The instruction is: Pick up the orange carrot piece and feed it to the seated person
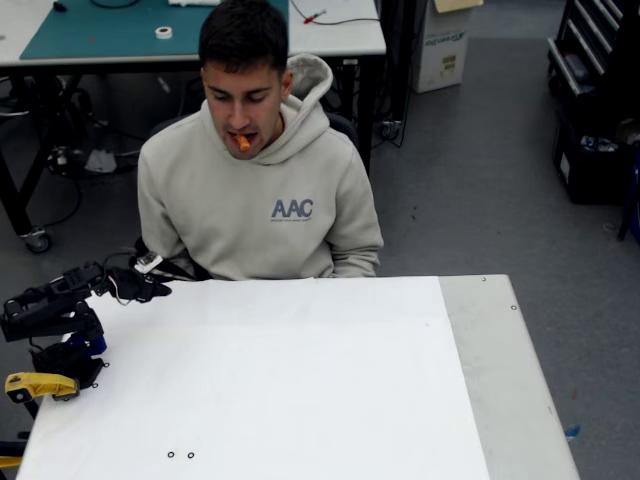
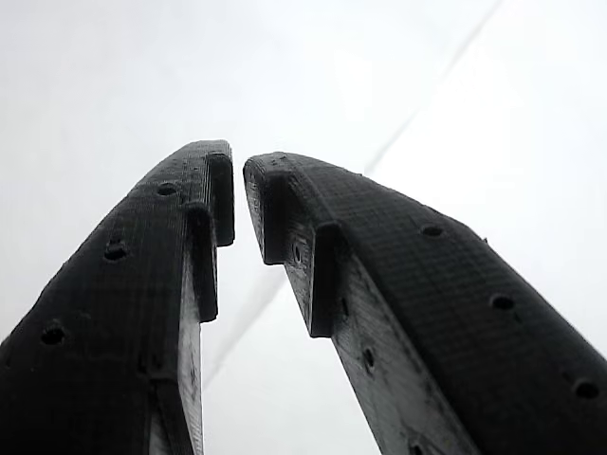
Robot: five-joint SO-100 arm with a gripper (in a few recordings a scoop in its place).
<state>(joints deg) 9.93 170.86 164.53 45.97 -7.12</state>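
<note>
The orange carrot piece [image 1: 242, 142] sticks out of the mouth of the seated person [image 1: 262, 205], who sits behind the far edge of the white table [image 1: 300, 380] in a beige hoodie. My black arm lies folded low at the table's left edge. Its gripper [image 1: 150, 288] points right, close to the person's arm and well below the carrot. In the wrist view the gripper [image 2: 237, 163] has its two black fingers [image 2: 171, 246] nearly touching at the tips, with nothing between them and only white table surface behind.
A yellow clamp piece [image 1: 35, 385] sits at the arm's base on the left edge. A grey strip [image 1: 500, 370] runs along the table's right side. Behind the person stands a workbench with a green mat [image 1: 110, 30].
</note>
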